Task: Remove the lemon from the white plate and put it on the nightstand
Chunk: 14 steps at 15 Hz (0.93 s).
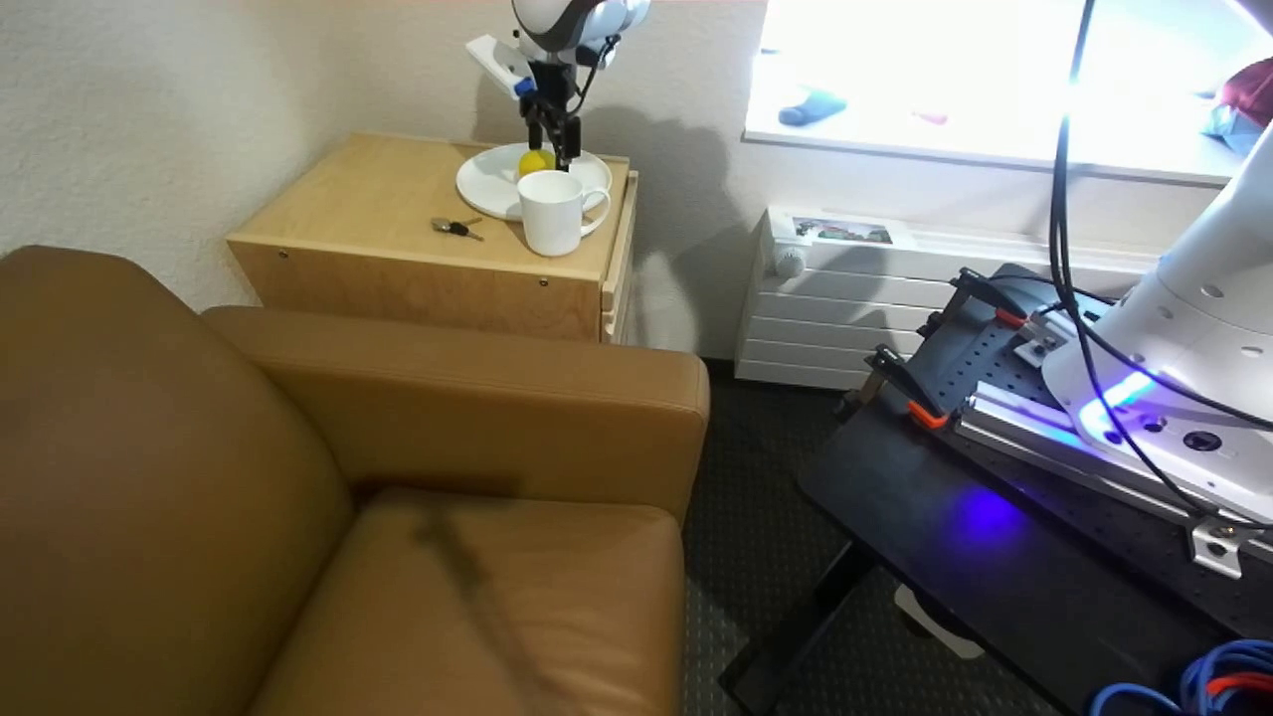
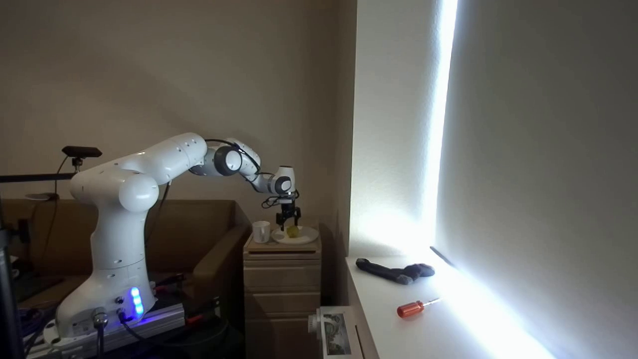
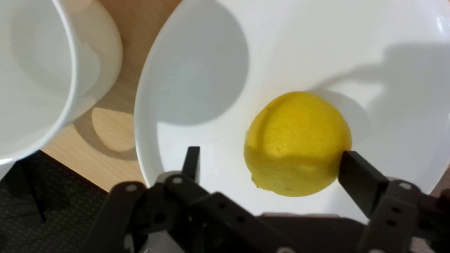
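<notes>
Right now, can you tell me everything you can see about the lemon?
The lemon is bright yellow and rounded, with finely dimpled skin and a small bump at its lower-left edge in the wrist view. A shadow darkens its lower part there. It rests on the white plate, apart from the white cup. The end effector is open close by; in that view one finger overlaps the lemon's edge, but I can't tell whether they touch. Its underside is hidden.

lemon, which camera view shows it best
The wrist view: the lemon appears large and close there, its skin texture visible, one jaw just overlapping its edge. Both exterior views show it only small, on the white plate.
</notes>
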Each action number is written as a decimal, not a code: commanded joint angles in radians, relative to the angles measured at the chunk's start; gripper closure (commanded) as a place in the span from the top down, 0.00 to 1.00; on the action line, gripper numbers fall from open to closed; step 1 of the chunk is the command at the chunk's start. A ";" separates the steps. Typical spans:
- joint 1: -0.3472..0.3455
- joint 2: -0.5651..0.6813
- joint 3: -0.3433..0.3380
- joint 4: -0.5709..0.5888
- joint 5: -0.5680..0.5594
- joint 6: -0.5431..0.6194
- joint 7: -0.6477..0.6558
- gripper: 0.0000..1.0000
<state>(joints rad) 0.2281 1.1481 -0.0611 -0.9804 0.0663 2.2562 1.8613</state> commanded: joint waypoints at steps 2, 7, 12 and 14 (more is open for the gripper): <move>0.019 0.083 -0.039 0.101 -0.034 0.017 0.082 1.00; 0.010 0.072 -0.026 0.095 -0.039 0.009 0.082 1.00; -0.009 0.092 0.001 0.120 -0.025 -0.034 0.068 1.00; -0.011 0.096 -0.003 0.125 -0.028 -0.041 0.072 1.00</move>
<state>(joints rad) 0.2326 1.2241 -0.0828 -0.8785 0.0288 2.2575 1.9439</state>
